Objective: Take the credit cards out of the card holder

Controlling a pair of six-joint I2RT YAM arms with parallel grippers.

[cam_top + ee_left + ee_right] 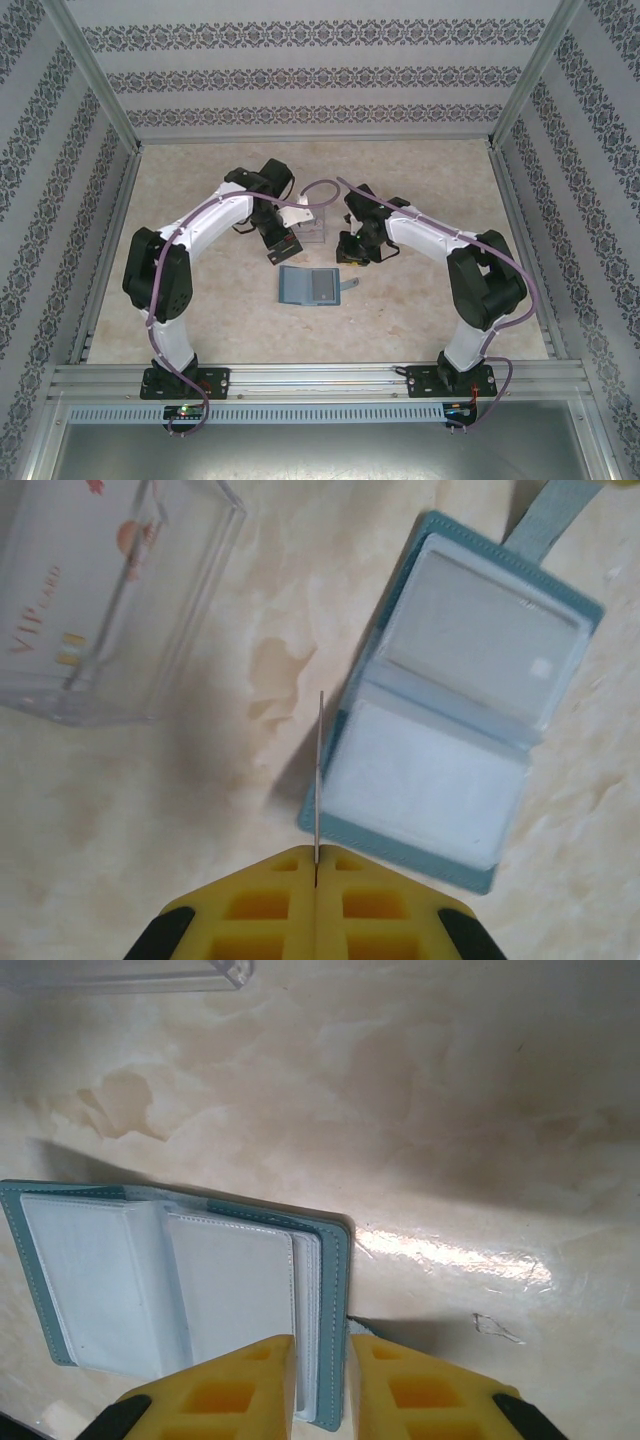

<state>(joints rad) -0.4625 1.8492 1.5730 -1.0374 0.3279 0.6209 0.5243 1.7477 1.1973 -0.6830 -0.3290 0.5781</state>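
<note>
Overhead, the open card holder [310, 286] lies in the middle of the table [200, 310] between both arms, just in front of a clear box [316, 222]. The left wrist view adds the left gripper [316, 865] pressed together on a thin card [319, 770] seen edge-on, just beside the holder. The right wrist view shows the right gripper [320, 1360] part open above one edge of the holder. A VIP card [50, 610] stands inside the box. Bare table lies open on either side of the holder.
</note>
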